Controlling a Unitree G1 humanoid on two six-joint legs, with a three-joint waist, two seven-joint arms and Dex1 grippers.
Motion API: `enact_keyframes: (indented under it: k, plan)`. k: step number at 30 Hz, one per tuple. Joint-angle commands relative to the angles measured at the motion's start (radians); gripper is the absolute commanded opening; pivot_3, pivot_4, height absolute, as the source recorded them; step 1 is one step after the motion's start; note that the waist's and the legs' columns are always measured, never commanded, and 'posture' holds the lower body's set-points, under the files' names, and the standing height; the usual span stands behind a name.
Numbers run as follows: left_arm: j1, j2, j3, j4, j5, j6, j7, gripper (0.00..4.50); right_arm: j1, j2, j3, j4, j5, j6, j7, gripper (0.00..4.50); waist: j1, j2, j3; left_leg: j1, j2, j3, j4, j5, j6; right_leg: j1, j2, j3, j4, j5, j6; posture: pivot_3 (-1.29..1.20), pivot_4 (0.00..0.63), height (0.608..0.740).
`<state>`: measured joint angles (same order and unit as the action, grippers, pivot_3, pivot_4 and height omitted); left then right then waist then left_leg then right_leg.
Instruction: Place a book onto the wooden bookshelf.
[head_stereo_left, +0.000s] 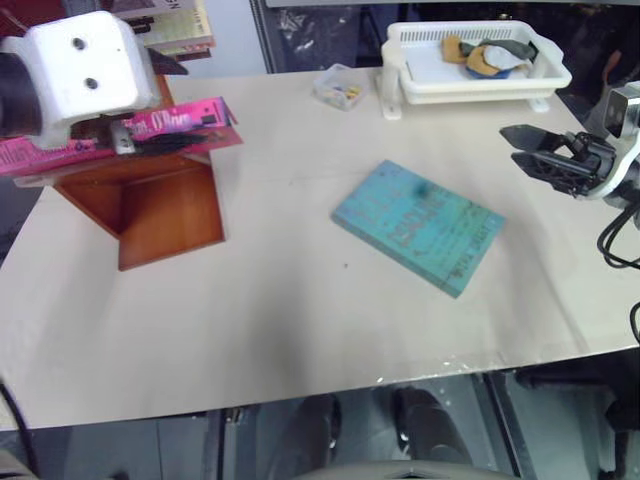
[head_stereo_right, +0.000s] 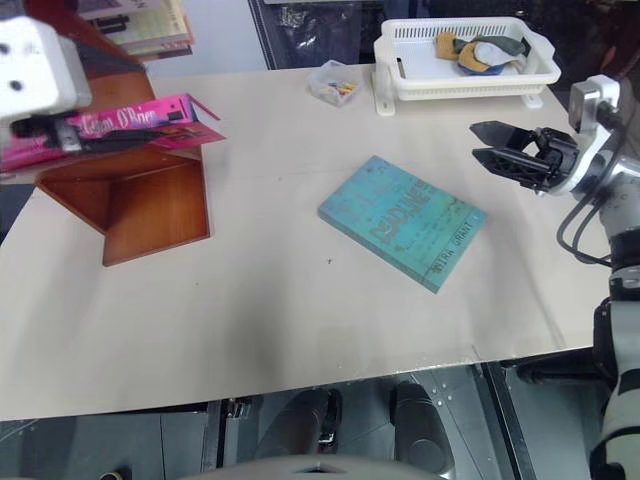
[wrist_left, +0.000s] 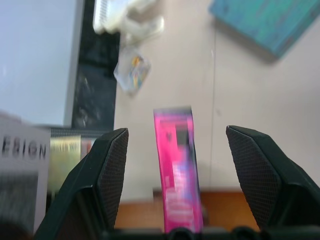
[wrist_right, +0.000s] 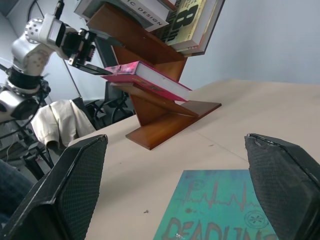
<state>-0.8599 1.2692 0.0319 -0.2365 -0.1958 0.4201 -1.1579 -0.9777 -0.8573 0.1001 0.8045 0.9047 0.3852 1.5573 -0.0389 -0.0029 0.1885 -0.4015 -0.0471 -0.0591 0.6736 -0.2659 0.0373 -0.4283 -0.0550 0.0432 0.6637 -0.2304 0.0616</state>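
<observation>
left end effector (wrist_right: 92, 60) raised at far left, white wrist housing up, pointing inward toward the right, black fingers (wrist_left: 107, 165) spread wide. right end effector (head_stereo_right: 490, 145) held at the right side, pointing left, both fingers parted, nothing between them.

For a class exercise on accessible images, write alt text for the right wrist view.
A pink book lies on a slanted board of a wooden bookshelf, the left tool at its end. A teal book lies on the table nearer the camera.
</observation>
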Motion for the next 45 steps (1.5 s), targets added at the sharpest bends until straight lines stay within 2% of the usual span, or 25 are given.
enact_keyframes:
  k: [1,3,6,9,16,21,24,27,29,33,36,39,45]
  plan:
    - [-0.042,-0.072,-0.025,-0.015,0.000,0.022,0.043,3.44,-0.021,-0.020,-0.030,-0.015,0.007,-0.006,0.057,4.50,0.000,0.000,0.000,0.000,0.000,0.000,0.000,0.000,0.000,0.000,0.000,0.000,0.000,0.000,0.000,0.00,0.150,0.740]
    - [-0.060,-0.134,-0.043,-0.014,0.000,0.036,0.071,3.44,-0.023,-0.019,-0.031,-0.013,0.006,-0.005,0.057,4.50,-0.001,0.000,0.000,0.000,0.000,0.000,0.000,0.000,0.000,0.000,0.000,0.000,0.000,0.000,0.000,0.00,0.150,0.740]
    - [-0.104,-0.298,-0.074,-0.014,-0.013,0.071,0.160,3.44,-0.018,-0.022,-0.035,-0.016,0.007,-0.003,0.057,4.50,0.002,0.000,0.000,-0.001,0.000,-0.001,0.001,0.000,-0.001,0.000,0.000,0.000,0.000,0.000,0.000,0.00,0.150,0.740]
    - [-0.121,-0.396,-0.080,-0.032,-0.020,0.097,0.203,3.44,-0.015,-0.024,-0.038,-0.016,0.007,-0.002,0.057,4.50,0.004,0.000,0.000,-0.002,0.000,-0.001,0.003,0.001,-0.001,0.000,0.000,-0.001,0.000,0.000,0.000,0.00,0.150,0.740]
    - [-0.085,-0.486,-0.071,-0.109,-0.089,0.202,0.234,3.44,-0.004,-0.035,-0.046,-0.020,0.010,0.003,0.057,4.50,-0.001,0.000,0.000,-0.015,0.000,-0.001,0.010,0.002,-0.004,-0.014,0.000,0.000,0.007,0.000,0.000,0.00,0.150,0.740]
    - [-0.029,-0.589,0.000,-0.211,-0.284,0.398,0.291,3.44,0.004,-0.042,-0.049,-0.024,0.011,0.007,0.057,4.50,0.004,0.000,0.000,-0.015,-0.001,-0.001,0.012,0.002,-0.004,-0.014,-0.002,0.001,0.009,0.000,0.000,0.00,0.150,0.740]
    - [0.039,-0.624,0.021,-0.263,-0.350,0.472,0.334,3.44,0.013,-0.047,-0.053,-0.029,0.012,0.016,0.057,4.50,0.004,0.000,0.000,-0.015,-0.001,-0.001,0.013,0.002,-0.004,-0.014,-0.002,0.001,0.010,0.000,0.000,0.00,0.150,0.740]
    - [0.118,-0.699,0.018,-0.263,-0.343,0.464,0.435,3.44,0.024,-0.058,-0.053,-0.038,0.010,0.027,0.057,4.50,0.004,0.000,0.000,-0.014,-0.001,-0.001,0.013,0.002,-0.004,-0.014,-0.001,0.001,0.011,0.000,0.000,0.00,0.150,0.740]
    - [0.168,-0.783,0.027,-0.255,-0.324,0.455,0.544,3.44,0.030,-0.066,-0.057,-0.046,0.012,0.036,0.057,4.50,0.005,0.000,0.000,-0.014,-0.002,-0.001,0.013,0.002,-0.004,-0.014,-0.002,0.001,0.012,0.000,0.000,0.00,0.150,0.740]
    - [0.286,-0.964,0.037,-0.229,-0.259,0.351,0.742,3.44,0.044,-0.087,-0.060,-0.064,0.016,0.054,0.057,4.50,0.011,-0.001,-0.001,-0.014,-0.002,0.000,0.014,0.002,-0.004,-0.014,-0.007,0.002,0.013,0.000,0.000,0.00,0.150,0.740]
    - [0.332,-1.053,0.027,-0.157,-0.168,0.213,0.844,3.44,0.062,-0.096,-0.067,-0.079,0.017,0.067,0.057,4.50,0.019,-0.001,-0.001,-0.014,-0.003,-0.001,0.014,0.002,-0.004,-0.014,-0.007,0.001,0.013,0.000,0.000,0.00,0.150,0.740]
    - [0.344,-1.099,0.014,-0.066,-0.081,0.084,0.918,3.44,0.084,-0.102,-0.077,-0.099,0.020,0.077,0.057,4.50,0.030,-0.001,-0.001,-0.013,-0.003,-0.001,0.014,0.002,-0.004,-0.014,-0.007,0.001,0.014,0.001,0.000,0.00,0.150,0.740]
    - [0.314,-1.124,-0.008,0.135,0.099,-0.222,1.031,3.44,0.131,-0.114,-0.108,-0.145,0.022,0.100,0.057,4.50,0.039,-0.001,-0.001,-0.013,-0.004,0.000,0.014,0.002,-0.004,-0.012,-0.008,0.000,0.013,0.001,0.000,0.00,0.150,0.740]
